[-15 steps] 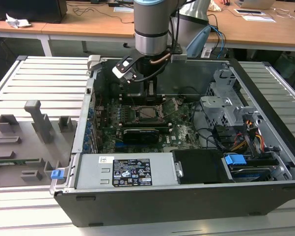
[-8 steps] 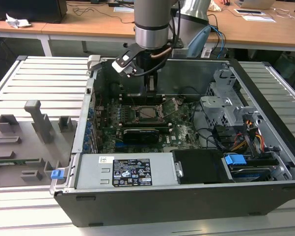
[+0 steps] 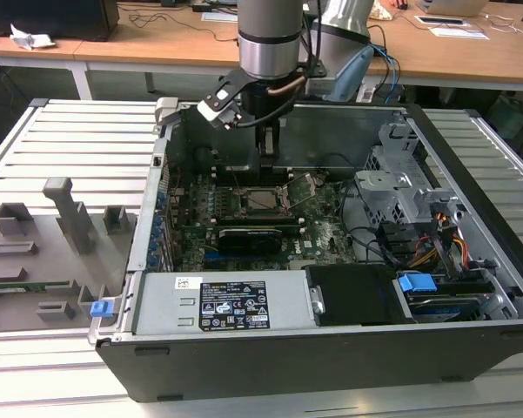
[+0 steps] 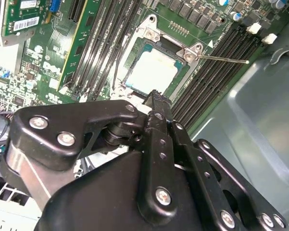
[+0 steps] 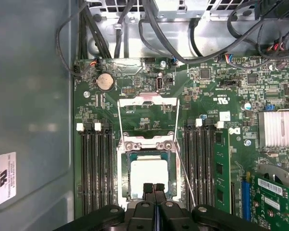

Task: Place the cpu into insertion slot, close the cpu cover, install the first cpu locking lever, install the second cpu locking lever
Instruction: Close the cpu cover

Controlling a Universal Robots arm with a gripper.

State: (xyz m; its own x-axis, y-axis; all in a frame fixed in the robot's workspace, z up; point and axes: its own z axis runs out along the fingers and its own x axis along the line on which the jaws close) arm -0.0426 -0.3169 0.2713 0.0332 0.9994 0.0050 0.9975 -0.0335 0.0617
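Sitting in the socket (image 5: 124, 166), the chip (image 5: 148, 175) is marking step one done, while the cover (image 5: 146, 101) is standing open, a lever (image 5: 185, 178) is lying unlatched, and the gripper (image 5: 154, 187), fingers (image 5: 147, 190) together and empty, is hovering at the chip's edge.

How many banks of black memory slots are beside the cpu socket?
2: one bank on one side of the insertion slot, the other bank across it. The claw may hide more.

An open computer case (image 3: 331, 357) sits on a slatted surface (image 3: 78, 139). In the exterior view, its power supply (image 3: 217, 305) lies at seven o'clock inside, a drive cage (image 3: 400, 183) at two, and grey fixtures (image 3: 35, 252) rest outside at nine.
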